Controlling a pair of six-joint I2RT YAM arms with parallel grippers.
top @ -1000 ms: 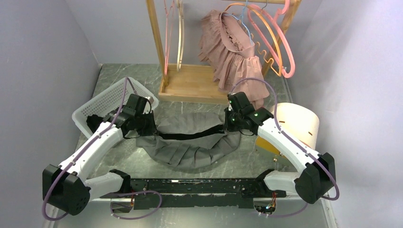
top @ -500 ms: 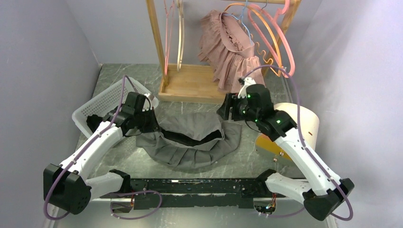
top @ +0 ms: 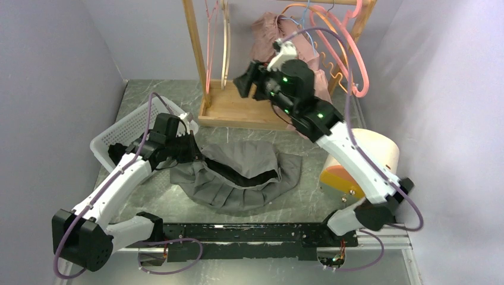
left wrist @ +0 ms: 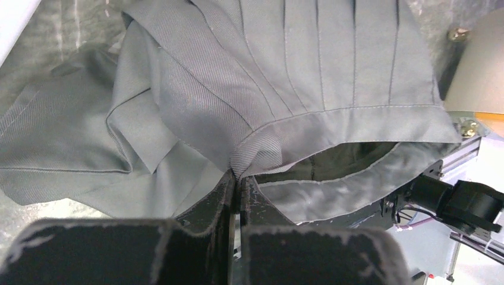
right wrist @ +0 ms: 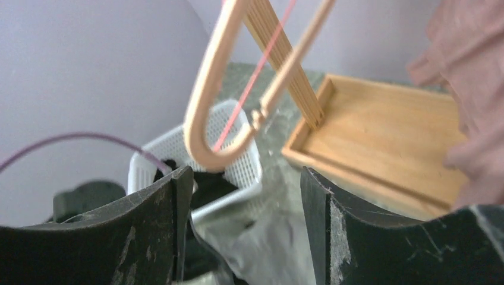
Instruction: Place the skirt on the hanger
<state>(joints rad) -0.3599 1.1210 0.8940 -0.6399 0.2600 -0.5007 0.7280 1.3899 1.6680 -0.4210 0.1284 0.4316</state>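
Left fingers (left wrist: 229, 193) pressed fully together, pinching a fold of the grey skirt (top: 238, 178) at its banded edge; skirt lies crumpled on the worktop (top: 151, 193), between the two arms and just in front of the wooden rack base (top: 238, 105), not on any hanger; white basket (top: 128, 127) sits just left of it.

Right fingers (top: 242, 83) spread wide, holding nothing, raised above the rack base and pointing at the wooden hanger (top: 226, 41); no contact visible.

Left wrist view shows the pinch point, the pleats and the darker lining inside the skirt opening; right wrist view alone shows the hanger's rounded end in line with the gap between the fingers, beyond their tips, with a thin pink hanger behind it; top view shows the pink ruffled garment (top: 264, 29) on the rack, partly behind the right arm.
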